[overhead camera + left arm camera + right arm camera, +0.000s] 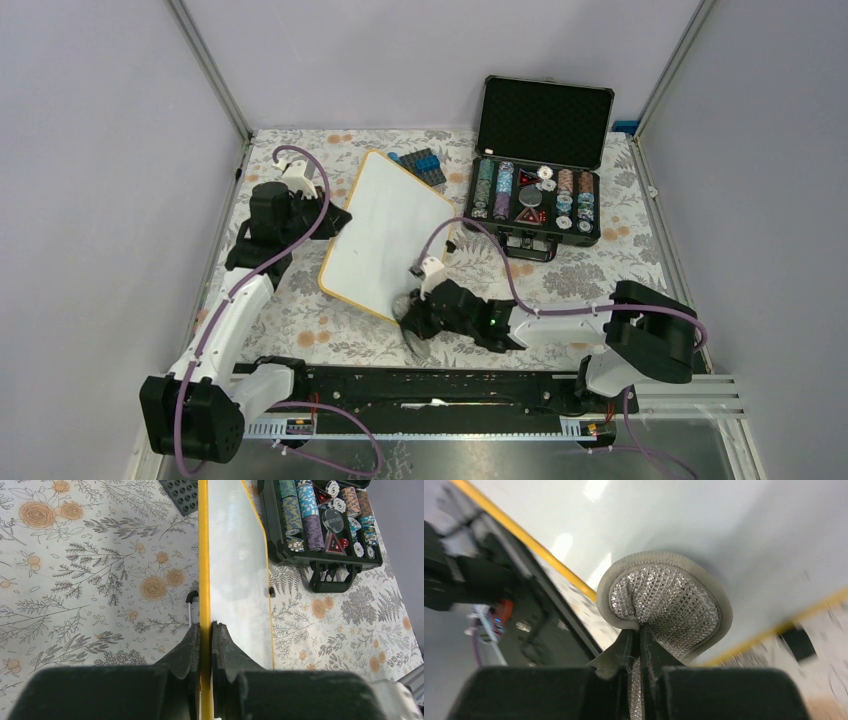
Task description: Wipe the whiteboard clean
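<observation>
The whiteboard (385,232) lies tilted on the flowered table, white with a yellow rim, and no writing shows on it. My left gripper (335,218) is shut on the board's left edge; in the left wrist view its jaws (205,627) pinch the yellow rim (203,555). My right gripper (412,318) is at the board's near corner, shut on a round grey scrubbing pad (664,600) with a silvery mesh face. That pad presses against the white board surface (724,530) near the yellow rim.
An open black case of poker chips (535,195) stands at the back right, close to the board's far corner. A dark studded block (420,165) lies behind the board. A black rail (430,385) runs along the table's near edge.
</observation>
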`<state>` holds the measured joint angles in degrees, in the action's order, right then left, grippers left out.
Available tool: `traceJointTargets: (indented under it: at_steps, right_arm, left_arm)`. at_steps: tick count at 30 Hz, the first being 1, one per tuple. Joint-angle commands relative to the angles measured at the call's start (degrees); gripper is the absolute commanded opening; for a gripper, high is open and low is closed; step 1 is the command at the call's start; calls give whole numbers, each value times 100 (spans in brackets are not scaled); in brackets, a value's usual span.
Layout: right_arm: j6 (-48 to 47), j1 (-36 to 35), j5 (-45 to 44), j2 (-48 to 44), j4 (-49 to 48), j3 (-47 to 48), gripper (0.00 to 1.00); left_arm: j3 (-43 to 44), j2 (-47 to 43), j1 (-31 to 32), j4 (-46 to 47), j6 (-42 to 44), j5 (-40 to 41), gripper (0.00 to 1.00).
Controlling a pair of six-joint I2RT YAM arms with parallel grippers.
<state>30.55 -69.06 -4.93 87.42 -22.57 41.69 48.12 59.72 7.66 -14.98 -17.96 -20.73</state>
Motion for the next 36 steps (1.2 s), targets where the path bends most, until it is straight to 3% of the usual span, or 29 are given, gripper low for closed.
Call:
traceJointTargets:
  at_steps: [1, 7, 16, 22, 27, 36]
  right_arm:
    - [388, -90, -465, 170, 1284, -815, 0]
    - [-218, -237, -702, 96, 1826, 384, 0]
    - [-887, -395, 348, 909, 1511, 2742, 0]
    - [-1002, -438, 599, 1191, 1326, 3297, 0]
    - [-853, -342, 234, 1144, 1341, 2770, 0]
    - [125, -77, -56, 318, 1198, -31, 0]
  left_arm:
    - [-198, 22, 267, -734, 275, -517, 0]
    - [-204, 15, 271, -728, 275, -511, 0]
    - [-87, -13, 284, -725, 266, -405, 0]
    - [-216, 29, 289, -726, 266, -381, 0]
    - [-221, 21, 297, -733, 266, -367, 0]
    - [-215, -29, 313, -725, 266, -392, 0]
